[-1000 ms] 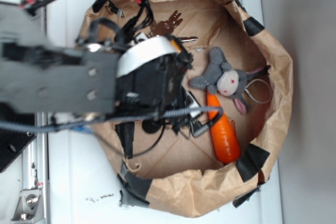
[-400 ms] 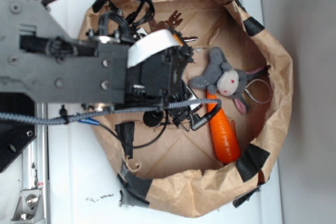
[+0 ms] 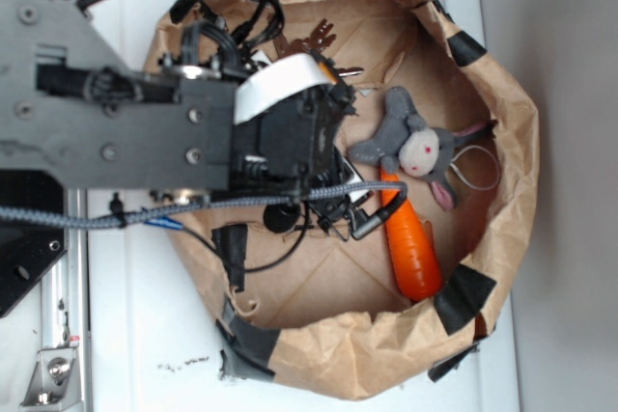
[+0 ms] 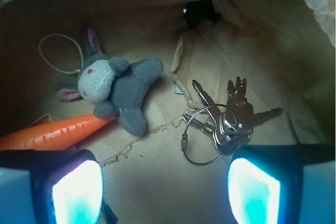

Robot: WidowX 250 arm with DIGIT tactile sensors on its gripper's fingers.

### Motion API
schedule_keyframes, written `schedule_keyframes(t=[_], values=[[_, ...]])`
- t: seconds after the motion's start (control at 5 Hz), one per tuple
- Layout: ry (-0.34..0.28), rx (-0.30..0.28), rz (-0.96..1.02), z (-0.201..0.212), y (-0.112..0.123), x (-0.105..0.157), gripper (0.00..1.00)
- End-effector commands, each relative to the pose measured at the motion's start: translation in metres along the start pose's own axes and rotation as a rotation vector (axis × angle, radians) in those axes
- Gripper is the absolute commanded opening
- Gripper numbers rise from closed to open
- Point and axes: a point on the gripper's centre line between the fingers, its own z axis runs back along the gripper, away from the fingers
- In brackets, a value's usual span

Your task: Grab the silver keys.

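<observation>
Approaching is the step in hand, and you have not yet closed on anything. The tool (image 4: 165, 192) hangs inside the brown paper bag (image 3: 502, 142), jaws spread wide and empty; the wrist view shows both pads (image 4: 76, 190) lit at the bottom corners with bare bag floor between them.

The silver keys (image 4: 226, 116) lie flat on the bag floor, toward the right-hand pad and ahead of it, not centred in the gap. Their wire ring (image 4: 202, 142) trails to the left of the bunch. In the exterior view only a few key tips (image 3: 314, 41) show past the arm, near the bag's upper wall.

The grey plush bunny (image 4: 118, 85) lies well to the left of the keys, with the orange carrot (image 4: 55, 132) just beside it. Both are apart from the keys and should stay out of the grasp.

Recommendations:
- Shift the tool toward the right-hand pad's side and forward until the bunch sits midway between the pads.
- Descend fully to the floor; flat keys offer little height, and a shallow close would likely skate over them.
- Aim at the cluster where the keys meet the ring, not at one blade.
- Watch the crumpled paper fold next to the keys; catching it could drag the bag.
</observation>
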Motion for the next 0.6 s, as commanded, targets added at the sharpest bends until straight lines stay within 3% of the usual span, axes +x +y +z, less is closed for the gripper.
schedule_keyframes(t=[0.0,0.2,0.4], values=[[-0.055,-0.038,-0.087,-0.031,0.037,0.011,1.00],[-0.002,-0.044,-0.114,-0.035,0.040,0.009,1.00],[-0.003,-0.048,-0.119,-0.042,0.042,0.008,1.00]])
